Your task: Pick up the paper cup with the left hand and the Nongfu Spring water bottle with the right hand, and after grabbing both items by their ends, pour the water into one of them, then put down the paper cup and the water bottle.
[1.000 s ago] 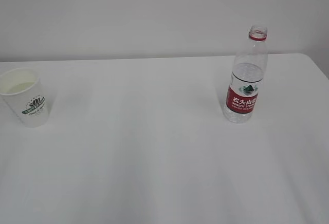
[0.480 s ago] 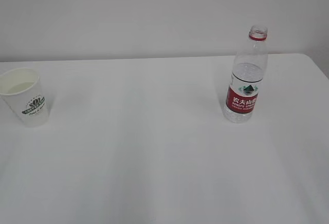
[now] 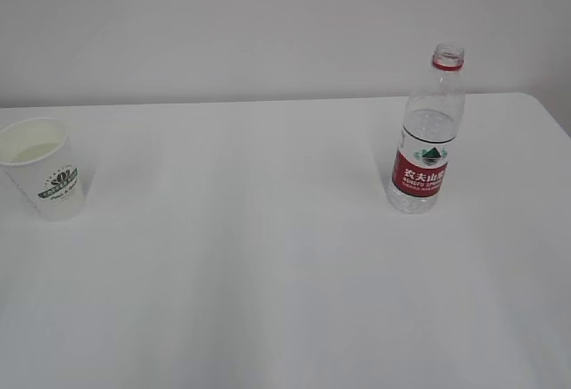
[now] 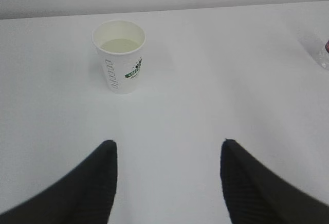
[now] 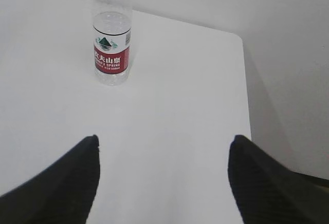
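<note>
Paper cup [image 3: 43, 168] stands far left on the tabletop [image 3: 268, 255], liquid already inside, and the uncapped Nongfu Spring water bottle [image 3: 428, 135] stands upright far right. A crooked approach could tip either and spill. Both the left pincer [image 4: 168, 154] and right pincer [image 5: 163, 149] are spread and empty; neither cup nor bottle has shifted from the earlier view.

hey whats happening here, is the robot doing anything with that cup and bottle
Nothing is held right now. The paper cup stands upright at the table's left, with liquid in it, and the uncapped Nongfu Spring water bottle stands at the right. The left gripper and right gripper are both open and empty, well short of them.
</note>
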Motion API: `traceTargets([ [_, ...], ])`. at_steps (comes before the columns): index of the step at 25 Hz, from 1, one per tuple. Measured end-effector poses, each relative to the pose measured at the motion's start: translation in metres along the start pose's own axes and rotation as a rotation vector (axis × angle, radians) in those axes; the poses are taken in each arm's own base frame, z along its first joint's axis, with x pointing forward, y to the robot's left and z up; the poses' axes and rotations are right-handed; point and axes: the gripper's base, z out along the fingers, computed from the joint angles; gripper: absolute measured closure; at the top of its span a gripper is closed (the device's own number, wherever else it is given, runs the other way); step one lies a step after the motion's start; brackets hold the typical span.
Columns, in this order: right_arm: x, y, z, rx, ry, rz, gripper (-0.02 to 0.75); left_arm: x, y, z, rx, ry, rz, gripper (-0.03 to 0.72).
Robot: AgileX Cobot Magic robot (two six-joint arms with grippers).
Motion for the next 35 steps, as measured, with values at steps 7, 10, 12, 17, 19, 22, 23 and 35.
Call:
traceTargets([
  [7, 0.003, 0.000, 0.000, -0.002, 0.031, 0.002, 0.148, 0.013, 0.001, -0.001, -0.011, 0.145, -0.004, 0.238],
  [10, 0.005, 0.000, -0.001, -0.001, 0.053, 0.001, 0.148, 0.020, 0.002, -0.003, -0.019, 0.222, -0.004, 0.238],
  [12, 0.006, 0.000, -0.001, -0.002, 0.071, 0.002, 0.148, 0.021, 0.003, -0.003, -0.033, 0.236, 0.008, 0.241],
  [17, 0.009, 0.000, -0.001, -0.001, 0.104, 0.000, 0.148, 0.021, 0.007, -0.003, -0.069, 0.236, 0.033, 0.247],
  [19, 0.010, 0.000, -0.001, -0.001, 0.116, 0.000, 0.148, 0.021, 0.008, -0.003, -0.079, 0.235, 0.041, 0.248],
  [22, 0.015, 0.001, 0.003, -0.003, 0.142, -0.004, 0.148, 0.021, 0.008, -0.003, -0.083, 0.234, 0.043, 0.249],
  [23, 0.017, 0.002, 0.005, -0.004, 0.151, -0.007, 0.148, 0.021, 0.008, -0.003, -0.083, 0.234, 0.043, 0.249],
  [35, 0.033, 0.006, 0.015, -0.008, 0.240, -0.020, 0.148, 0.025, 0.007, 0.006, -0.061, 0.214, 0.035, 0.249],
])
